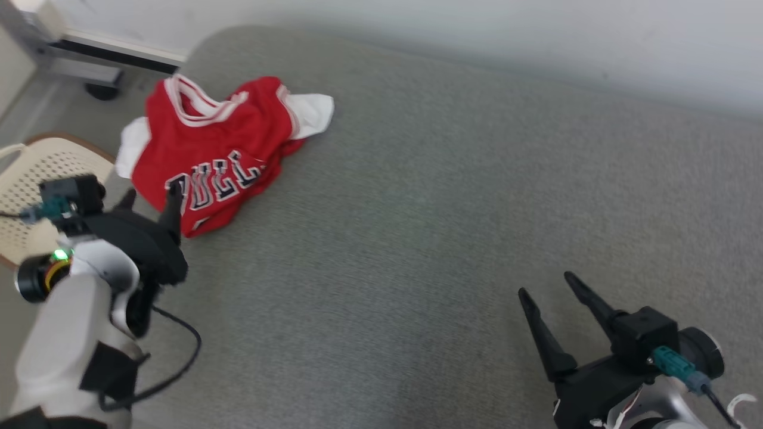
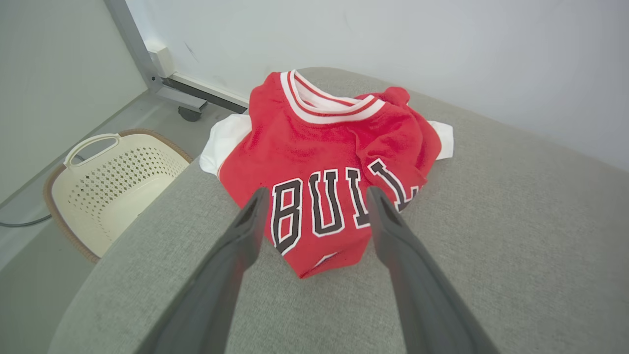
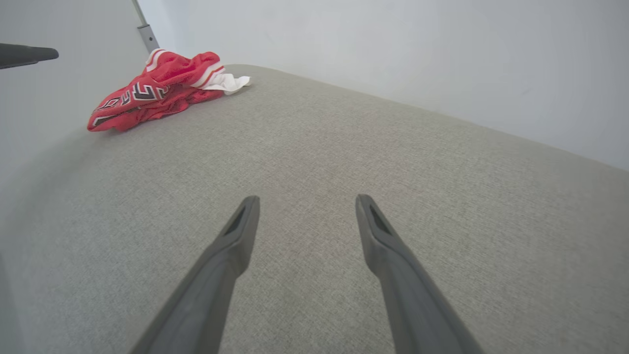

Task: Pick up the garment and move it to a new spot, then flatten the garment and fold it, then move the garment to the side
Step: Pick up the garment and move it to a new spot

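Red garment [image 1: 220,152] lies crumpled upper left of head view on grey cushion [image 1: 429,226]. We read left gripper [image 1: 150,196], jaws wide, lined up on its near hem for pickup (contact unclear, likely none); right gripper [image 1: 546,284] wide, empty, lower right.

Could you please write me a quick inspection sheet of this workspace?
Surface: grey woven fabric top, no stains seen.
Job's things: red jersey with white trim, crumpled near the far left corner.
Clutter: nothing seen.
Grippers: left gripper open, aimed at the jersey's near edge, holding nothing; right gripper open over bare fabric, well away from the jersey.
Cables: black cable looping off the left forearm.
Surroundings: cream perforated basket on the floor at the left; white wall behind; wheeled metal frame.
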